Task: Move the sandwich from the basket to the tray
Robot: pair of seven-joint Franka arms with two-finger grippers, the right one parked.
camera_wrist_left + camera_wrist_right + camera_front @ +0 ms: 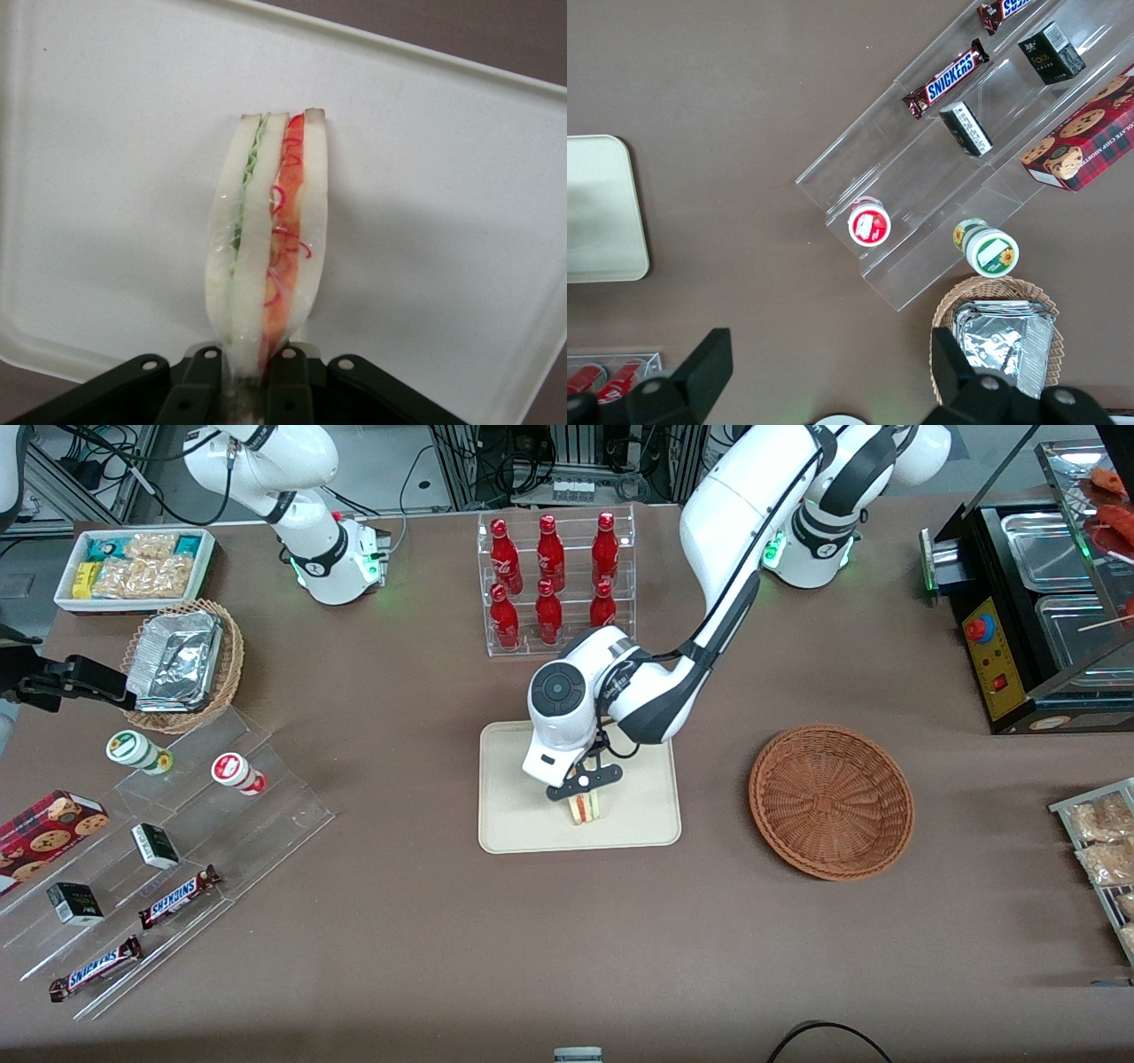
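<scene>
Pincer pinched sandwich on edge, low over tray, likely for set-down; basket sat empty on bench.

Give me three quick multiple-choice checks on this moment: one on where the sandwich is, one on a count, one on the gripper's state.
1. Where is the sandwich?
A. In the basket
B. Over the tray, between the gripper's fingers
C. On the bare table beside the tray

2. How many red bottles stand in the clear rack?
A. Four
B. Six
C. Eight

3. What is the gripper doing?
A. Shut on the sandwich
B. Open and holding nothing
C. Shut on a snack bar

Answers:
1. B: the front view shows the wedge over the tray, and the wrist view shows it between the fingers with the tray beneath.
2. B: two rows of three bottles.
3. A: both fingers press the sandwich's end, and the basket holds nothing.
</scene>
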